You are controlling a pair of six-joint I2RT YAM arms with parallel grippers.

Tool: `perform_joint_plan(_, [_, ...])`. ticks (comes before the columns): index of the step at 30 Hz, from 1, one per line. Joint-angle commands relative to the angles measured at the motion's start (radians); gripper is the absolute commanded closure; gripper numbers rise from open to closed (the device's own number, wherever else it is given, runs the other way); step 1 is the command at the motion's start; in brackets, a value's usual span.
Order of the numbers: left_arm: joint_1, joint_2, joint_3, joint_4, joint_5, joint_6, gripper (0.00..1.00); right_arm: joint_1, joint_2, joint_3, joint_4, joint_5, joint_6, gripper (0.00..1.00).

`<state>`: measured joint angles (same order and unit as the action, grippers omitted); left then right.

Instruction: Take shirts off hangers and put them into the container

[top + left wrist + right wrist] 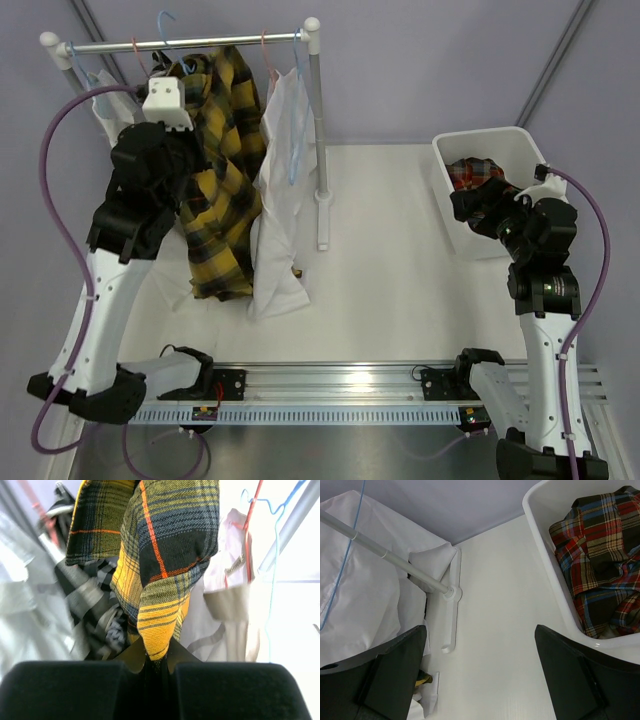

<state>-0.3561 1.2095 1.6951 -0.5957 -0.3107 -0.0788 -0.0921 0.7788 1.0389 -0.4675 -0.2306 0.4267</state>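
Black fingers (pixel 135 655) of the left gripper (pixel 155 661) fill the bottom of the left wrist view, pinched together on the upper part of the yellow-black plaid shirt (pixel 160 580). Cloth rises straight up from the pinch, bunched and twisted. Behind it to the left hangs a black-white checked shirt (pixel 95 597); to the right a white shirt (pixel 225 595) carrying a pink-red hanger (pixel 248 545) and a light blue hanger (pixel 274 580). From above, the yellow-black plaid shirt hangs from the left gripper, its blue hanger's hook lifted above the rail (pixel 190 42) of a white rack at the far left of the table (pixel 400 280), its hem near the tabletop, with the left arm raised against its left side. White shirt just beside it on the right, draped down to the table by the rack post (pixel 318 130). Right gripper (pixel 480 630): fingers wide apart, nothing between them, bare table below. It hovers at the left wall of the container (pixel 545 555), which stands at the far right of the table, well apart from the rack. Inside the container lies a crumpled red-orange-blue plaid shirt (pixel 600 570). Rack foot (pixel 451 625) lies flat on the table to the right gripper's left, white cloth piled beside it.
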Motion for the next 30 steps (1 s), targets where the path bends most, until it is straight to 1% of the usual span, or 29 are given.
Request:
perform_joint_plan(1, [0.003,-0.094,-0.082,0.007,-0.025,0.004,1.00,0.022,-0.010,0.004,0.033,-0.021,-0.035,0.01])
perform_joint_plan(4, [0.003,-0.186,-0.179,-0.062,-0.004,-0.013,1.00,0.029,-0.013,0.001,0.033,-0.019,-0.043,0.01])
perform_joint_plan(5, [0.003,-0.229,-0.198,-0.082,-0.001,-0.021,1.00,0.037,-0.013,0.000,0.035,-0.019,-0.048,0.01])
perform_joint_plan(9, [0.003,-0.303,-0.259,-0.234,0.064,-0.041,1.00,0.066,-0.010,0.003,0.030,-0.009,-0.077,0.00])
perform_joint_plan(13, [0.003,-0.343,-0.285,-0.372,0.082,-0.059,1.00,0.088,-0.007,0.003,0.023,0.020,-0.118,0.01])
perform_joint_plan(15, [0.003,-0.347,-0.285,-0.444,0.091,-0.064,1.00,0.123,-0.003,0.006,0.023,0.027,-0.129,0.01])
perform_joint_plan(17, [0.003,-0.357,-0.296,-0.469,0.123,-0.059,1.00,0.147,0.007,0.012,0.021,0.019,-0.150,0.01])
perform_joint_plan(20, [0.003,-0.372,-0.321,-0.469,0.261,-0.029,1.00,0.187,0.025,0.029,0.015,-0.004,-0.181,0.00])
perform_joint_plan(21, [0.003,-0.375,-0.319,-0.467,0.356,-0.004,1.00,0.198,0.031,0.033,0.012,-0.010,-0.184,0.01])
perform_joint_plan(26, [0.000,-0.352,-0.275,-0.466,0.655,0.057,1.00,0.227,0.046,0.047,-0.005,-0.045,-0.210,0.00])
perform_joint_plan(30, [-0.009,-0.314,-0.209,-0.463,0.757,0.071,1.00,0.236,0.056,0.058,-0.007,-0.102,-0.218,0.01])
